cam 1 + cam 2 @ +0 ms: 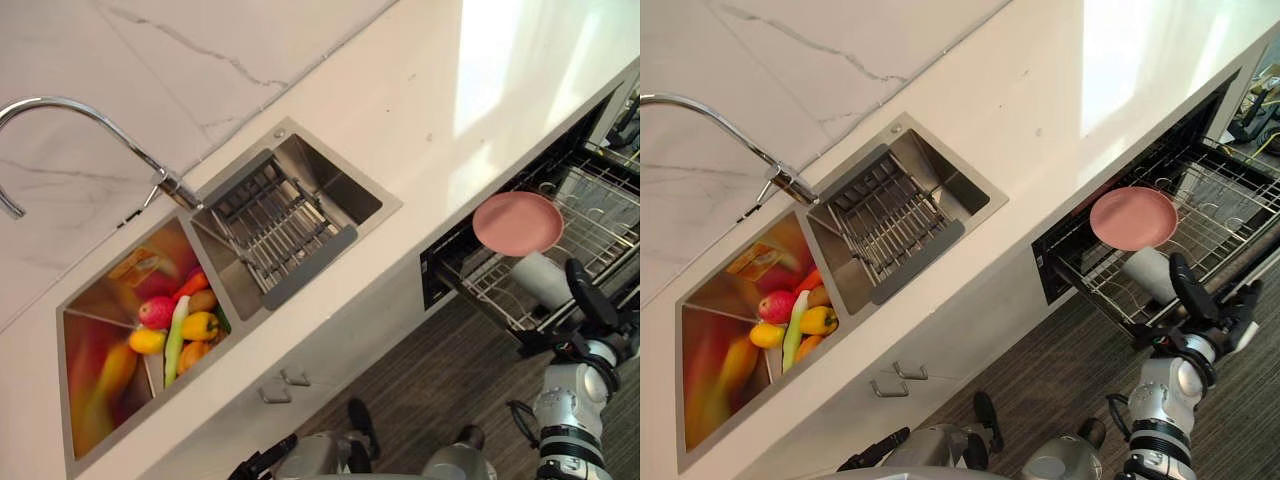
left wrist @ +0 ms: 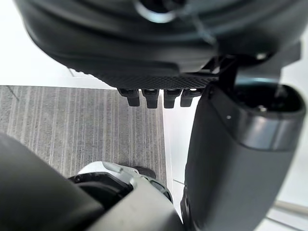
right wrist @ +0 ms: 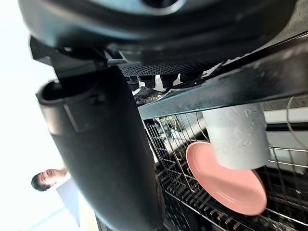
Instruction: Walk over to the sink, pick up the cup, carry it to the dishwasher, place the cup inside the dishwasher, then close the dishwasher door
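Observation:
The cup (image 1: pixel 541 279), a white cylinder, lies on its side in the pulled-out dishwasher rack (image 1: pixel 600 215), just below a pink plate (image 1: pixel 517 222). My right hand (image 1: pixel 592 297) hovers at the rack's front edge, right beside the cup and apart from it. Its fingers (image 3: pixel 150 82) are straight and its thumb (image 3: pixel 106 144) stands free, so it is open and holds nothing. The same cup (image 3: pixel 238 137) rests behind the rack's dark front bar, over the plate (image 3: pixel 226 185). My left hand (image 2: pixel 159 72) hangs low over the floor, open and idle.
A steel sink (image 1: pixel 350 195) is set in the white counter (image 1: pixel 430 90), with a drain rack (image 1: pixel 275 228), a basin of fruit and vegetables (image 1: pixel 175 325) and a curved faucet (image 1: pixel 60 105). Grey striped floor (image 1: pixel 430 380) lies before the cabinets. A person (image 3: pixel 47 179) is nearby.

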Motion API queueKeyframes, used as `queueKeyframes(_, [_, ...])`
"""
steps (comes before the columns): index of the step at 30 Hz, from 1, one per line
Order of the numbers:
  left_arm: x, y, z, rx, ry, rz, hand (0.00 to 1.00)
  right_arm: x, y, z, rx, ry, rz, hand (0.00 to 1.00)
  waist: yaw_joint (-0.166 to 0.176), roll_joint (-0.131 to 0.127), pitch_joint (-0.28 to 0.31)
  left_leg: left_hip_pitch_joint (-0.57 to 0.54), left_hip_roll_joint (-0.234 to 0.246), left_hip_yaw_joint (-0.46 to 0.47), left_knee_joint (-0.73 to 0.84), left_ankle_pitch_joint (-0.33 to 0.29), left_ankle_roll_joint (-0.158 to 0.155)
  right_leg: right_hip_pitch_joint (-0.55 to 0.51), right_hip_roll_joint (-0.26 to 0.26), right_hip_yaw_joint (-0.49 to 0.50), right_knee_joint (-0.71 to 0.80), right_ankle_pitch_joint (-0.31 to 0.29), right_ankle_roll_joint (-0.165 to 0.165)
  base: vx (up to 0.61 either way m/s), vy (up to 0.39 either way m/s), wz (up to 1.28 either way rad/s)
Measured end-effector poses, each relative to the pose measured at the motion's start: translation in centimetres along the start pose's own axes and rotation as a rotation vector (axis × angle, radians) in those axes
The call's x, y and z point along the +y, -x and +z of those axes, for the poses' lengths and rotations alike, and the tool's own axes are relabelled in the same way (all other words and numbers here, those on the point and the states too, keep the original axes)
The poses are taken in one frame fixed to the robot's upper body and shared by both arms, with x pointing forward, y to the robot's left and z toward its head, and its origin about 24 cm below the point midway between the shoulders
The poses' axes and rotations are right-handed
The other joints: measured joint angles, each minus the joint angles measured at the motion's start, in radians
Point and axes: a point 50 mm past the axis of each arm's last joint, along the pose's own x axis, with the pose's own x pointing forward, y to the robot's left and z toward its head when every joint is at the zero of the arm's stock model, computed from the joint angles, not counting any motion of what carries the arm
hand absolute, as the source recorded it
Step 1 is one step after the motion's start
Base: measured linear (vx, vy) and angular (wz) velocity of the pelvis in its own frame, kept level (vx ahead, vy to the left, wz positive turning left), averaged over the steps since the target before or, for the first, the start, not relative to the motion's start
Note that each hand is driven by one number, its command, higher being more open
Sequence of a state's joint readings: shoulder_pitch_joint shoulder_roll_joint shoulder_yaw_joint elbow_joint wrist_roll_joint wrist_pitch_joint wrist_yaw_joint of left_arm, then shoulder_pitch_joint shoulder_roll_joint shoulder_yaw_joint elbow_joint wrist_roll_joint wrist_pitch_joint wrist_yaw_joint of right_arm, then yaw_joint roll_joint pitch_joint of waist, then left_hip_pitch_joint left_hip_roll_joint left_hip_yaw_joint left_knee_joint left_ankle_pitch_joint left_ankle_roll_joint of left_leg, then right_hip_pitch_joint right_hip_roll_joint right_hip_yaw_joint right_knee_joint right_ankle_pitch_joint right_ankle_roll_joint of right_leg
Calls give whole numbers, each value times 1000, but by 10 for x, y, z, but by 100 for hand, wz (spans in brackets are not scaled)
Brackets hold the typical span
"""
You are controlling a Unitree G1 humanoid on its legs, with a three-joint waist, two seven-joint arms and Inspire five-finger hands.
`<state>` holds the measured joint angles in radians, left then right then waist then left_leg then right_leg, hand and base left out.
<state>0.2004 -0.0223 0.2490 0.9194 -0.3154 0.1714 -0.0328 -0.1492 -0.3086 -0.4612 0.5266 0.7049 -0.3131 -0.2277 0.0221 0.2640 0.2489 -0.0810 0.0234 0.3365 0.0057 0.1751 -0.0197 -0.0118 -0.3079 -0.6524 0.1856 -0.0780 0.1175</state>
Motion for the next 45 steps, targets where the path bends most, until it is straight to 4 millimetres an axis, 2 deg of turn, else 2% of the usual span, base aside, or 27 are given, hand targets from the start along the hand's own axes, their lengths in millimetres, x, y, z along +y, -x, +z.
queueKeyframes(4, [0, 0, 1, -8, 0, -1, 100, 10, 2, -6, 27, 11, 45, 100, 19, 0, 0, -9, 3, -30, 2, 1, 1, 12, 9, -23, -2, 14, 1, -20, -25, 17])
queueKeyframes(8, [0, 0, 1, -19, 12, 1, 100, 37, 5, -16, 70, -26, 116, 100, 41, -2, 1, -19, 25, -66, -9, 5, 7, 18, 33, -56, 2, 15, -17, -30, -43, 19])
queueKeyframes(13, [-1, 1, 0, -68, 104, 62, 100, 66, 16, -24, 113, -69, 223, 100, 80, -14, 6, -28, 44, -125, -17, 7, 9, 14, 40, -105, 62, -46, -31, -76, -54, 29])
queueKeyframes(15, [8, 4, -5, -75, 172, 88, 100, 78, 25, -32, 149, -89, 306, 100, 91, -41, 17, -42, 51, -147, -13, 13, 6, 3, 33, -127, 109, -81, -41, -72, -93, 28])
queueKeyframes(18, [20, 7, -8, -89, 271, 126, 100, 86, 37, -46, 224, -82, 419, 100, 92, -76, 36, -62, 61, -153, -6, 15, 3, -25, 27, -132, 161, -110, -49, -56, -99, 10])
queueKeyframes(21, [22, 7, -6, -113, 344, 115, 100, 87, 42, -50, 240, -66, 491, 100, 100, -108, 47, -71, 67, -171, -5, 22, -6, -33, 23, -146, 195, -133, -58, -46, -73, 17])
queueKeyframes(23, [21, 8, 0, -145, 376, 81, 100, 78, 46, -55, 271, -6, 523, 100, 102, -134, 46, -80, 69, -189, 3, 22, -7, -35, 23, -159, 202, -142, -62, -58, -77, 17])
queueKeyframes(25, [20, 9, 6, -184, 406, 39, 100, 61, 62, -73, 371, 88, 611, 100, 103, -165, 38, -86, 72, -193, 4, 20, -11, -34, 26, -168, 202, -146, -65, -33, -55, 12])
queueKeyframes(26, [20, 9, 7, -187, 410, 33, 100, 56, 69, -79, 408, 105, 639, 100, 104, -171, 35, -85, 72, -192, 5, 19, -12, -30, 27, -170, 200, -144, -61, 15, -36, 10])
queueKeyframes(28, [20, 10, 11, -205, 424, 24, 100, 37, 92, -104, 544, 139, 672, 100, 107, -189, 22, -81, 71, -196, 9, 15, -18, -11, 33, -179, 181, -139, -54, 26, -22, 14])
queueKeyframes(30, [22, 10, 14, -223, 429, 10, 100, 4, 131, -143, 756, 132, 578, 100, 119, -206, 9, -68, 71, -198, 9, 1, -27, 16, 45, -186, 146, -127, -44, 30, -12, 9])
queueKeyframes(31, [22, 10, 14, -223, 430, 8, 100, -5, 140, -150, 805, 137, 546, 100, 124, -209, 7, -64, 70, -197, 10, -3, -27, 24, 47, -186, 138, -123, -41, 52, 8, 2])
queueKeyframes(32, [22, 10, 13, -220, 432, 2, 100, -25, 153, -161, 888, 174, 487, 100, 127, -212, 5, -57, 65, -197, 10, -11, -24, 38, 48, -188, 122, -115, -34, 66, 28, 4])
queueKeyframes(33, [21, 10, 12, -217, 436, -9, 100, -48, 163, -166, 948, 217, 417, 100, 126, -216, 2, -51, 61, -197, 10, -21, -23, 55, 47, -192, 106, -106, -26, 68, 35, 6])
queueKeyframes(35, [21, 9, 12, -210, 440, -28, 100, -72, 167, -165, 973, 267, 321, 100, 123, -229, -11, -48, 48, -192, 7, -32, -17, 61, 43, -191, 91, -96, -15, 58, 57, 3])
queueKeyframes(37, [28, 8, 14, -183, 413, -16, 100, -88, 167, -162, 970, 298, 242, 100, 108, -261, -39, -38, 28, -194, -6, -51, -3, 64, 19, -195, 105, -107, 3, 79, 60, 11])
queueKeyframes(38, [37, 9, 14, -158, 355, 11, 100, -103, 172, -160, 974, 341, 185, 100, 97, -288, -63, -24, 9, -192, -23, -59, -2, 72, -8, -200, 132, -120, 30, 125, 20, 17])
queueKeyframes(39, [40, 8, 14, -136, 298, 23, 100, -112, 173, -156, 966, 369, 146, 100, 83, -298, -77, -5, 3, -198, -40, -63, -4, 63, -39, -164, 224, -118, 38, 128, 22, 36])
queueKeyframes(40, [44, 7, 18, -121, 216, 41, 100, -120, 173, -153, 959, 403, 98, 100, 68, -310, -82, 11, -5, -215, -41, -69, 1, 7, -80, -39, 372, -88, 47, 135, 50, 33])
queueKeyframes(41, [44, 7, 23, -115, 152, 40, 100, -124, 174, -152, 962, 423, 72, 100, 66, -307, -86, 30, -4, -223, -41, -76, 6, -40, -84, 76, 465, -44, 50, 161, 39, 41])
queueKeyframes(42, [39, 5, 31, -111, 101, 23, 100, -128, 177, -153, 976, 434, 35, 100, 50, -297, -69, 56, 8, -248, -44, -79, 10, -87, -89, 157, 559, -18, 44, 188, -7, 46])
queueKeyframes(43, [36, 4, 37, -110, 83, 9, 100, -130, 181, -154, 997, 425, 5, 100, 31, -295, -71, 63, 26, -278, -44, -82, 11, -89, -54, 200, 483, -101, 31, 155, -67, 46])
queueKeyframes(44, [34, 3, 39, -112, 81, 3, 100, -130, 182, -155, 1003, 424, 1, 100, 29, -294, -71, 64, 30, -284, -44, -83, 10, -89, -41, 212, 448, -115, 31, 100, -80, 50])
queueKeyframes(45, [27, 1, 47, -119, 74, -28, 100, -128, 186, -158, 1020, 415, -6, 100, 15, -293, -73, 61, 39, -305, -44, -82, 1, -78, 18, 272, 289, -124, 30, 66, -109, 57])
